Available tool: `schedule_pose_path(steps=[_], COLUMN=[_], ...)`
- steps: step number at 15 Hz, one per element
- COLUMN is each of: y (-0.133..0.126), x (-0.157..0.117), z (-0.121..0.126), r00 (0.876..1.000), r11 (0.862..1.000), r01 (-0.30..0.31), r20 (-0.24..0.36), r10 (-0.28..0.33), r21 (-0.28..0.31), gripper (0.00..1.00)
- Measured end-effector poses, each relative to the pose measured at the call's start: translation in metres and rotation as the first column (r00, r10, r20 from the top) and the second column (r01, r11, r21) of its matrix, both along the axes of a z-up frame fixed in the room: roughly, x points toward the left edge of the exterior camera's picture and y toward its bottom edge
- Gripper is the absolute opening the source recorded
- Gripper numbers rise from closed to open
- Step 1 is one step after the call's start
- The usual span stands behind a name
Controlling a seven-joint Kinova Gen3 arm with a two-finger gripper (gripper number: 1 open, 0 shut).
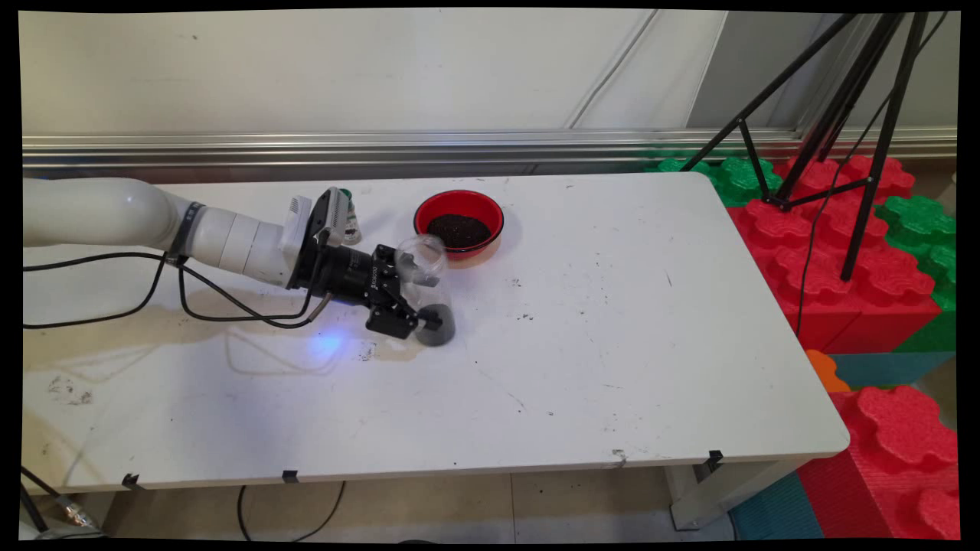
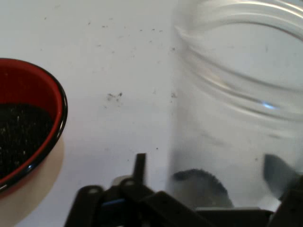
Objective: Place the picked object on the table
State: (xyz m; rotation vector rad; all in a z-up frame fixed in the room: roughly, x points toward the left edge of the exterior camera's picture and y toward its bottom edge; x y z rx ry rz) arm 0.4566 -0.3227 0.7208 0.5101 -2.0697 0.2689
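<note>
Black fingers (image 1: 423, 300) pinching clear plastic jar (image 1: 423, 264) with dark grains in the bottom, beside red bowl (image 1: 458, 223) of dark grains, no legible writing

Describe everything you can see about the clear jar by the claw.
The clear jar is transparent, glass or plastic by its look, with a wide ribbed mouth and a round end resting on the white table. It stands upright, its open mouth facing up, with the red bowl of dark grains just behind it. It has some dark grains in the bottom. The claw has its fingers either side of the jar and seems to grip it low down; the hand view shows the wall right up close.
</note>
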Motion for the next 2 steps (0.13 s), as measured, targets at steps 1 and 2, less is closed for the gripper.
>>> schedule_pose_path(steps=[1, 2], y=[-0.0002, -0.0007], x=[0.0003, 0.0008], z=[-0.0005, -0.0011], r00=[1.0, 1.0], r11=[1.0, 1.0], r01=[-0.001, -0.002], r20=[0.0, 0.0], r10=[0.001, 0.002], r21=[0.0, 0.0], gripper=[1.0, 1.0])
